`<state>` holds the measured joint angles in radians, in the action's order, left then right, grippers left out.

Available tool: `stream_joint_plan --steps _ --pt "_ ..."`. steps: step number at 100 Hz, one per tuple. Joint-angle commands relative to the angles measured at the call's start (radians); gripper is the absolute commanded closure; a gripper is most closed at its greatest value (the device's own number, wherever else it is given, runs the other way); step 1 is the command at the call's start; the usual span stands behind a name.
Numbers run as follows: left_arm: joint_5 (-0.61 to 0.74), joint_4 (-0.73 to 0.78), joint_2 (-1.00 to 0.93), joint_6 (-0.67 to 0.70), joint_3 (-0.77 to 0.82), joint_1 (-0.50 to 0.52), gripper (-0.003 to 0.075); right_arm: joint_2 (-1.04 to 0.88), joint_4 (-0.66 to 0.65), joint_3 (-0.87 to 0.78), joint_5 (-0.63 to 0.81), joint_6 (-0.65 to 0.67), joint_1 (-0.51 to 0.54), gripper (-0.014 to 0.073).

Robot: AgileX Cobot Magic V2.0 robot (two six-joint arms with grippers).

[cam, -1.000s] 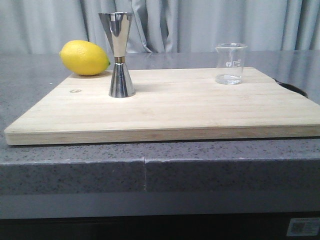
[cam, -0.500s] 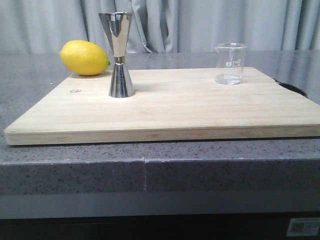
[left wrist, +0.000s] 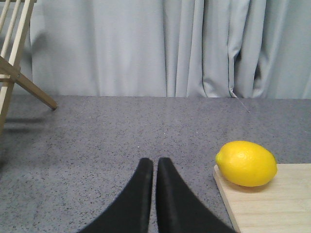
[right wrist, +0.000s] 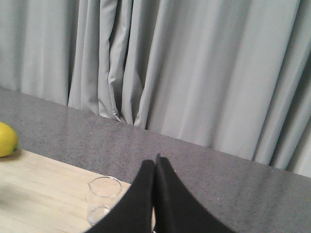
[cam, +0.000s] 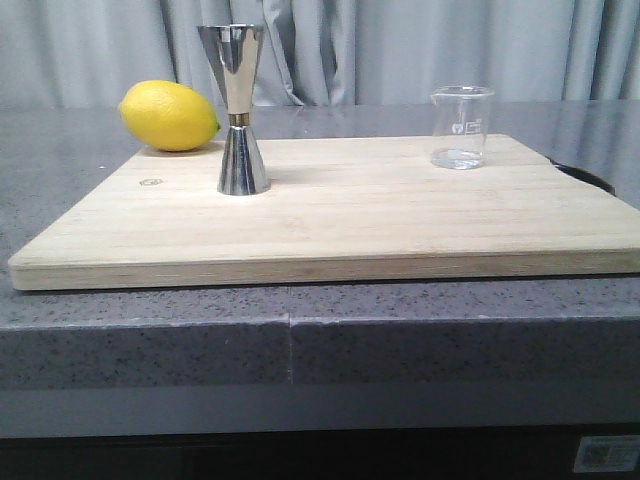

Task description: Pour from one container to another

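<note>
- My left pincer point(left wrist: 155, 167), two black tapering fingers, is showing in my left wrist camera with its tips pressed together, holding nothing, hanging over the speckled grey stone counter point(left wrist: 121, 136).
- My right pincer point(right wrist: 155, 165), the same black pair, is likewise closed tip to tip and holding nothing in my right wrist camera.
- Neither pincer is appearing in the front camera.
- Nearest to me in the front view, the grey counter point(cam: 150, 320) is carrying a large pale wooden cutting board point(cam: 340, 225) that is lying flat.
- On the left part of the board, a shiny steel hourglass-shaped double jigger point(cam: 238, 110) with a narrow gold-tinted waist is standing upright.
- Farther back on the right part of the board, a small clear glass beaker point(cam: 461, 127) with a pouring lip and faint white printed marks is standing upright, well apart from the jigger and shorter than it. I cannot tell how much it contains.
- In my right wrist camera that beaker point(right wrist: 103, 204) is sitting just beside my closed fingers, apart from them.
- At the far left corner of the board, an oval yellow lemon point(cam: 169, 116) is resting, behind and to the left of the jigger; my left wrist camera is showing it point(left wrist: 247, 163) on the board's corner.
- Behind everything, pale grey pleated curtains point(cam: 400, 50) are hanging.
- A light wooden frame point(left wrist: 14, 53) is leaning at the edge of my left wrist view.
</note>
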<state>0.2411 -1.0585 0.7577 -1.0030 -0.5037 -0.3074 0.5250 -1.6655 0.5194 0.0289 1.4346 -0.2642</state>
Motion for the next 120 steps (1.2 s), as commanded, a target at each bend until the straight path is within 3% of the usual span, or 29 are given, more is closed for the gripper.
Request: stream_joint_plan --steps 1,22,40,71,120 --pt "0.031 0.013 -0.009 -0.002 -0.026 -0.007 0.0731 0.001 -0.007 0.028 -0.011 -0.002 0.003 0.0662" --pt "0.044 -0.108 -0.009 -0.044 -0.026 -0.007 0.0731 0.001 -0.007 0.028 -0.011 -0.002 0.003 0.0662" --pt "0.044 -0.274 -0.009 -0.245 -0.026 -0.007 0.0731 0.001 -0.007 0.028 -0.011 -0.002 0.003 0.0662" --pt "0.042 -0.79 -0.009 -0.747 -0.032 -0.007 0.0731 0.001 -0.007 0.028 -0.011 -0.002 0.003 0.0662" --pt "-0.05 -0.784 -0.009 -0.797 -0.032 -0.007 0.0732 0.001 -0.007 0.028 -0.011 -0.002 0.003 0.0662"
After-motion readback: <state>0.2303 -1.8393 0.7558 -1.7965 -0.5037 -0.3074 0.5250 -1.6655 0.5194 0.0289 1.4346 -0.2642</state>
